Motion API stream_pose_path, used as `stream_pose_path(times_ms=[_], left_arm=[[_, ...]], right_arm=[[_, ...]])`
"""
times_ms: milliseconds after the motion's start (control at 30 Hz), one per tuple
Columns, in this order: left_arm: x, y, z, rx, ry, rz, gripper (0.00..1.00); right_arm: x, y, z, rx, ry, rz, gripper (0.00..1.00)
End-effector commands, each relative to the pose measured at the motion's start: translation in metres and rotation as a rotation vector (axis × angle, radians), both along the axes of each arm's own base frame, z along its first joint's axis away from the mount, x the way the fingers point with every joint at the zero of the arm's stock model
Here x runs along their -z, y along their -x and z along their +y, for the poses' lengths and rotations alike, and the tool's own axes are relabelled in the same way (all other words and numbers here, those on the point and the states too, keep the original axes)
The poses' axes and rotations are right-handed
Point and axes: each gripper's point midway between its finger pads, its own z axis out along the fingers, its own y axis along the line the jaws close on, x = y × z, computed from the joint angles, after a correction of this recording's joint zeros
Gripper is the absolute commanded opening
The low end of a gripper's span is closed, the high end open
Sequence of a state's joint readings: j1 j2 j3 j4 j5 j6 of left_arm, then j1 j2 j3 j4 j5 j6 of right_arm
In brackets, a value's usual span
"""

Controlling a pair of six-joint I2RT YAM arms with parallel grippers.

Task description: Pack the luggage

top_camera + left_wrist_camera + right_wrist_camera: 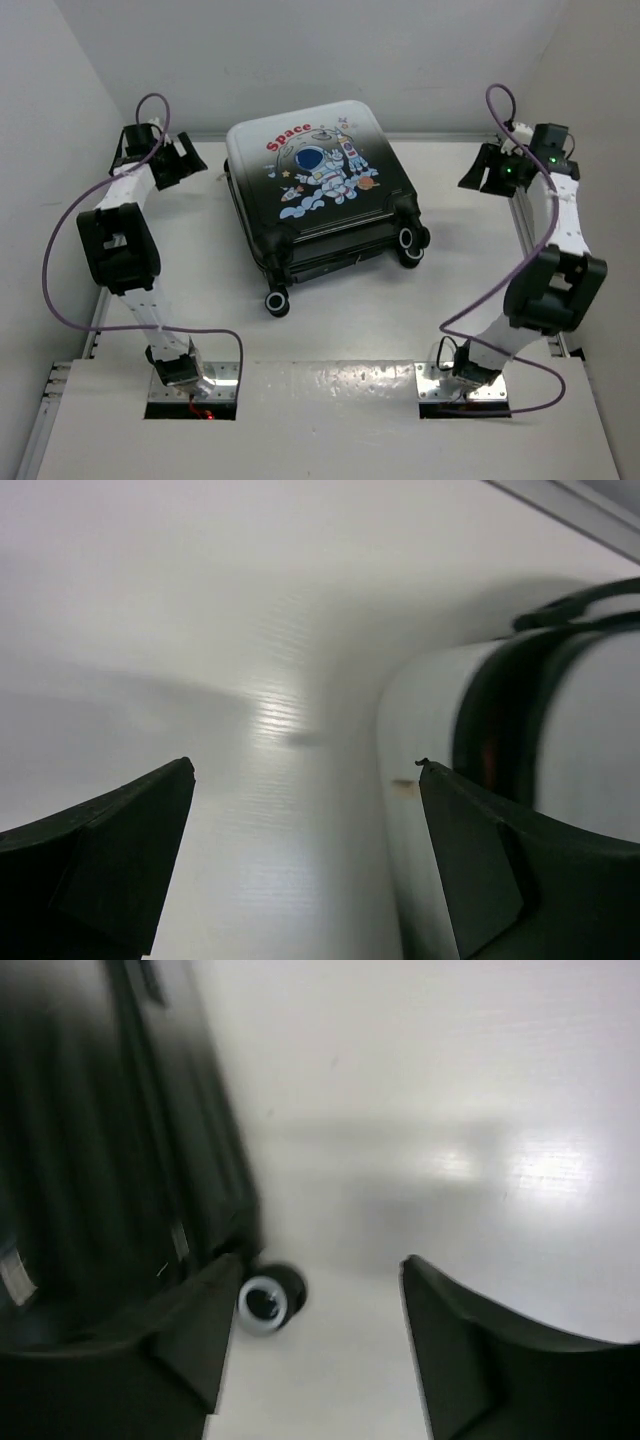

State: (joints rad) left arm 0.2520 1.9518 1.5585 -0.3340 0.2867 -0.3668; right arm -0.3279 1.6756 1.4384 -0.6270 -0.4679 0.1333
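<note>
- Bottom of the top view: two bare metal base plates (195, 385) fix the arms to the near edge of the white table (350, 320). The table surface is smooth and glossy, with glare patches.
- A thin purple cable (60, 250) loops beside each arm, from the base up to the wrist.
- Centre of the frame: two castor wheels (277, 300) with black tyres and pale hubs project from the near end of the luggage (320, 190).
- The luggage lies flat and closed in the upper centre, turned slightly out of square. It is a hard, rounded shell, white at the far end and shading to black at the near end.
- Lid print: a cartoon astronaut with rockets and clouds, and the red word "Space" at the upper left of the lid.
- Upper left: the left gripper (183, 160) sits just beside the white far corner of the luggage. Its black jaws are spread wide, with nothing between them.
- Upper right: the right gripper (480, 172) is well apart from the luggage. Its jaws are parted with only table between them, and a green lamp glows on the wrist.
- No object stands between either gripper and the shell.
- Top of the frame: plain white back wall (330, 60).
</note>
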Motion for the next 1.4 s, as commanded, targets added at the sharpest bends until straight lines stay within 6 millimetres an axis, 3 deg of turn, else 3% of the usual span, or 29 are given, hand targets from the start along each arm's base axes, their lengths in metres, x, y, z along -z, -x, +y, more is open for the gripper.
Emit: stream_pose_path(times_ms=[0, 33, 67, 100, 200, 267, 300, 333, 400, 467, 533, 733, 767, 967, 1033, 1100, 1267, 1300, 1367], left_arm=[[-0.056, 0.008, -0.004, 0.068, -0.04, -0.095, 1.0], [-0.055, 0.011, -0.002, 0.066, -0.031, -0.086, 1.0], [-0.059, 0.014, -0.002, 0.066, -0.031, -0.086, 1.0], [-0.049, 0.018, -0.003, 0.072, -0.033, -0.066, 1.0], [-0.059, 0.025, -0.009, 0.093, -0.069, -0.084, 1.0], [-0.061, 0.032, -0.013, 0.108, -0.093, -0.082, 1.0], [-0.062, 0.034, -0.015, 0.112, -0.111, -0.082, 1.0], [-0.062, 0.037, -0.014, 0.102, -0.12, -0.079, 1.0], [-0.063, 0.043, -0.015, 0.108, -0.127, -0.08, 1.0], [-0.057, 0.049, -0.015, 0.102, -0.129, -0.063, 1.0], [-0.054, 0.055, -0.006, 0.081, -0.127, -0.054, 1.0], [-0.039, 0.079, 0.005, 0.042, -0.103, -0.016, 1.0], [-0.045, 0.08, 0.005, 0.042, -0.107, -0.028, 1.0], [-0.036, 0.093, 0.016, 0.009, -0.1, -0.005, 1.0], [-0.031, 0.095, 0.015, 0.009, -0.096, 0.007, 1.0], [-0.031, 0.098, 0.018, 0.0, -0.096, 0.007, 1.0], [-0.025, 0.101, 0.021, -0.014, -0.086, 0.017, 1.0], [-0.022, 0.102, 0.021, -0.014, -0.085, 0.018, 1.0], [-0.024, 0.102, 0.021, -0.015, -0.089, 0.008, 1.0]], right_arm=[[-0.032, 0.069, 0.032, -0.21, 0.05, 0.031, 0.71], [-0.04, 0.074, 0.044, -0.268, 0.03, 0.004, 0.75], [-0.043, 0.094, 0.058, -0.316, 0.013, 0.046, 0.76], [-0.046, 0.099, 0.065, -0.342, 0.016, 0.05, 0.76], [-0.039, 0.128, 0.102, -0.445, 0.002, 0.14, 0.85], [-0.03, 0.135, 0.107, -0.408, 0.016, 0.157, 0.87], [-0.024, 0.144, 0.119, -0.433, 0.035, 0.163, 0.89], [-0.023, 0.134, 0.12, -0.406, 0.055, 0.131, 0.9], [-0.013, 0.139, 0.12, -0.392, 0.092, 0.168, 0.94], [-0.007, 0.145, 0.136, -0.415, 0.114, 0.208, 0.98], [0.007, 0.147, 0.135, -0.398, 0.191, 0.235, 1.0], [0.015, 0.12, 0.136, -0.351, 0.332, 0.163, 1.0], [0.013, 0.114, 0.141, -0.357, 0.343, 0.135, 1.0], [0.024, 0.099, 0.138, -0.354, 0.456, 0.131, 1.0], [0.028, 0.093, 0.142, -0.376, 0.466, 0.127, 0.95], [0.034, 0.091, 0.146, -0.402, 0.473, 0.144, 0.83], [0.026, 0.084, 0.153, -0.437, 0.456, 0.112, 0.55], [0.021, 0.084, 0.159, -0.452, 0.43, 0.095, 0.41], [0.014, 0.082, 0.162, -0.486, 0.436, 0.065, 0.23]])
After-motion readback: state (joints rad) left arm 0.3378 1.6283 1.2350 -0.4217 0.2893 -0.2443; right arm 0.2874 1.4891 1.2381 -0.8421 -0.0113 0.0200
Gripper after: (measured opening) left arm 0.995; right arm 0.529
